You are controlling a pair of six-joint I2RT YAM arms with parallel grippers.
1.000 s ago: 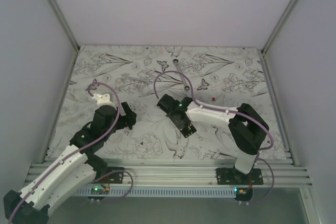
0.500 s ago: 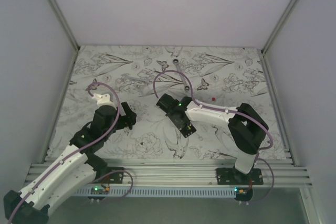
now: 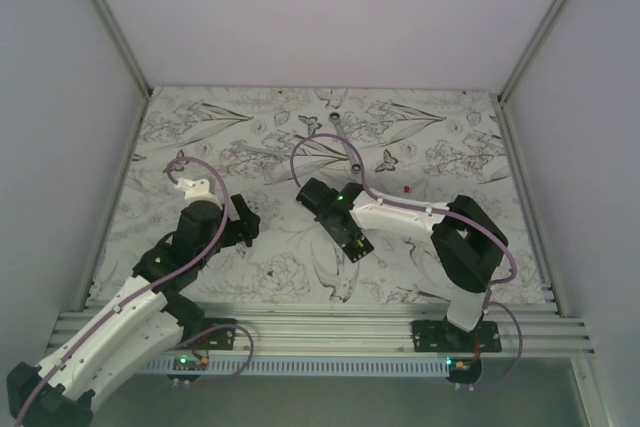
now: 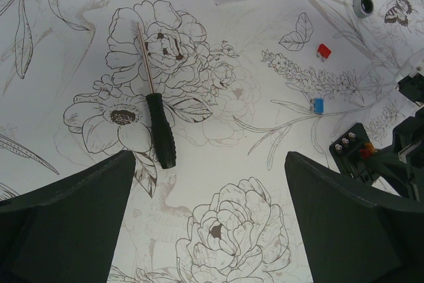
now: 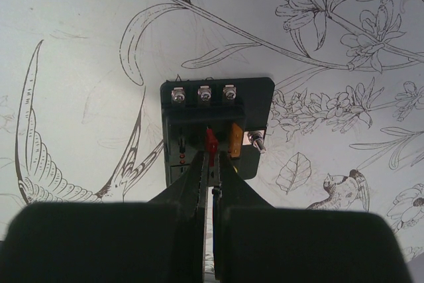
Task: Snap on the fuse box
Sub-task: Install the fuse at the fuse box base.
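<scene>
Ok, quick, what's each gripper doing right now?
Left gripper: open, holding nothing.
Right gripper: closed, pinching a red fuse at the fuse box.

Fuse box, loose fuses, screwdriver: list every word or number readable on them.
No text can be read.
Fuse box: screws and coloured fuses only, no legible marking.
Blue fuse and red fuse: too small to show any number.
Screwdriver: plain black handle, no label.
</scene>
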